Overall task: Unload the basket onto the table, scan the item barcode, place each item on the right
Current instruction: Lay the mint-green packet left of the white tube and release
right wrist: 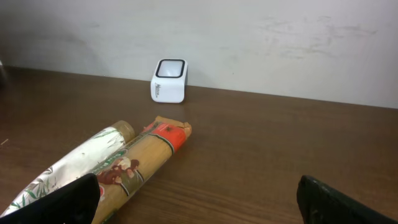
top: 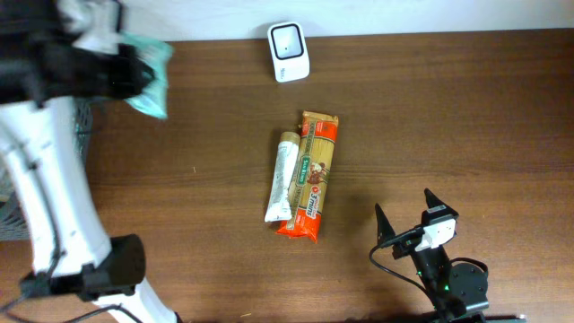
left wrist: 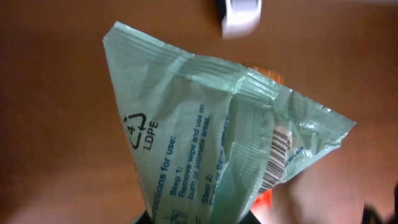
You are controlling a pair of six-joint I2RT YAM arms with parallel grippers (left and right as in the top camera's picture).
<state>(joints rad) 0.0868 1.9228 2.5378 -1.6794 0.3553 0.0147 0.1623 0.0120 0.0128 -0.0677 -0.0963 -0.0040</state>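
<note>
Brown wooden table.
Orange pasta packet, centre, lying flat, running near to far.
Green plastic packet, far left, off the table, clenched in the left gripper; barcode shows in the wrist view.
White tube, touching the pasta's left side.
Right gripper, near right, fingers spread, empty.
White scanner, far centre.

A crinkled, pale green plastic packet with blue print is held up at the overhead frame's upper left, its barcode facing the left wrist camera. A small white scanner stands at top centre.
</note>
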